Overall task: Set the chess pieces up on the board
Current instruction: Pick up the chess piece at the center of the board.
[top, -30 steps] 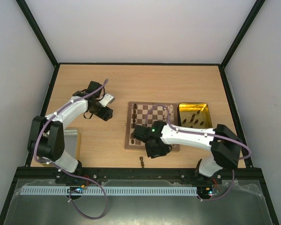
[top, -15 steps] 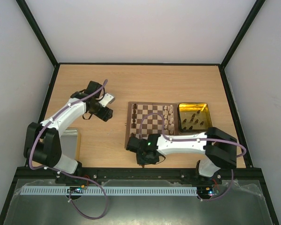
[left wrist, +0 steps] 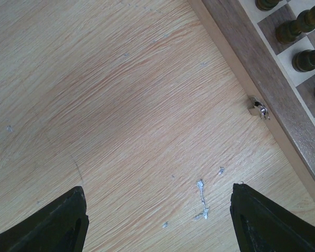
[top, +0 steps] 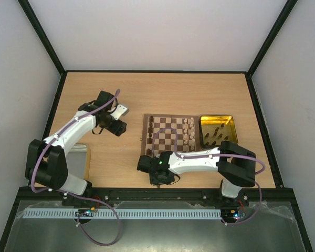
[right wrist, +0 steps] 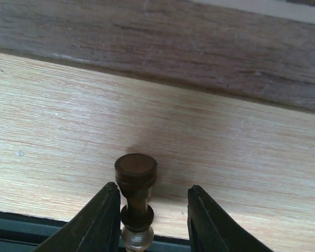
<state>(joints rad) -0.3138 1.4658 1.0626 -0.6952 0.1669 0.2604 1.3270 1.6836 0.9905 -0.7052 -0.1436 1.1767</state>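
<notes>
Top external — board (top: 170,126) on wood table (top: 147,94), white walls (top: 157,31).

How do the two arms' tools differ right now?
The left tool stands spread wide with only bare table between its fingers; the right tool is narrower, straddling a dark chess piece. The left tool sits beside the board's left edge; the right tool sits by its near edge. Both have black fingers and are off the board.
</notes>
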